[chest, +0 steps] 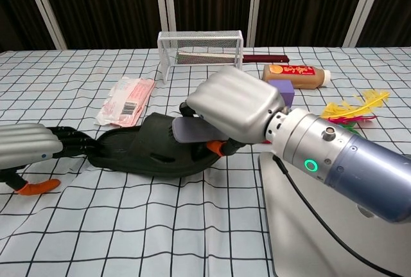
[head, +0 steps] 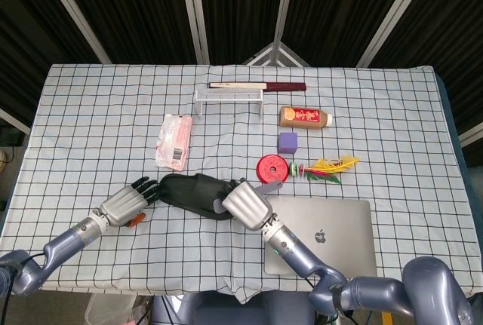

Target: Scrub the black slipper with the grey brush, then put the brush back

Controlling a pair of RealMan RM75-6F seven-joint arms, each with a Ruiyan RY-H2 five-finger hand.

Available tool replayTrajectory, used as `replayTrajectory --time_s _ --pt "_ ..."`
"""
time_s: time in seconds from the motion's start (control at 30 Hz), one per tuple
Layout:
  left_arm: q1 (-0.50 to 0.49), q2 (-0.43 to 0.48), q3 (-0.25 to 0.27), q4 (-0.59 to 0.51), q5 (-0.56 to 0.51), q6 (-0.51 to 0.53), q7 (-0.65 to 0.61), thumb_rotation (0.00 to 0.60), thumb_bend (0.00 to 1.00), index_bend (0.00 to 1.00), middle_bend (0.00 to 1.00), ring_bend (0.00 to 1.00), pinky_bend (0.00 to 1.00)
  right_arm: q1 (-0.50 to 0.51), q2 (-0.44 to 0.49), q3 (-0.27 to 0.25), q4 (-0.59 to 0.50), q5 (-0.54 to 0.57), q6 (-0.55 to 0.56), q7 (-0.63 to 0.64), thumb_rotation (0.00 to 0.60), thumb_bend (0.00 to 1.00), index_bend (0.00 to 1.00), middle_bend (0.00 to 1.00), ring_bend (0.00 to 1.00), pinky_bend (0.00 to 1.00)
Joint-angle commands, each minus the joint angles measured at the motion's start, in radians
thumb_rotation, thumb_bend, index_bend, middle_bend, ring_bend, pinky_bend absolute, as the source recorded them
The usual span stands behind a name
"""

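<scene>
Right robot hand (chest: 236, 108) grips the brush (chest: 192, 130), grey head pressed on the slipper (chest: 151, 150), handle (head: 266, 187) sticking out toward the red disc (head: 272, 167) in my head view. Left robot hand (head: 126, 203) has dark fingers (chest: 72, 142) touching the slipper's left end, bracing it; it is not closed around anything that I can see, fingers stretched out. Slipper lies flat on the counter (head: 98, 114), front centre, just left of the laptop (head: 321, 234). Orange bit (chest: 32, 187) is the left robot hand's own thumb. Pink packet (head: 173, 141) sits beyond the slipper. Wire rack (head: 229, 97) at the back, dark stick (head: 256, 85) behind it. Bottle (head: 305, 118), purple cube (head: 288, 142), feathers (head: 329, 167) off to the right.
</scene>
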Motion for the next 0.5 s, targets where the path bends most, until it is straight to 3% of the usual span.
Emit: replayTrajectory --time_s 0.03,0.5 --pt "-0.001 0.000 -0.002 -0.001 0.002 0.004 -0.004 0.555 0.68 0.10 0.05 0.00 0.00 -0.002 -0.004 0.004 0.012 -0.001 0.001 0.013 0.600 0.98 0.91 0.83 0.67 0.73" --pt "-0.009 -0.002 -0.003 -0.017 0.021 0.017 -0.020 0.559 0.68 0.10 0.05 0.00 0.00 -0.007 -0.052 0.001 -0.043 -0.021 0.023 -0.049 0.600 0.99 0.91 0.83 0.67 0.73"
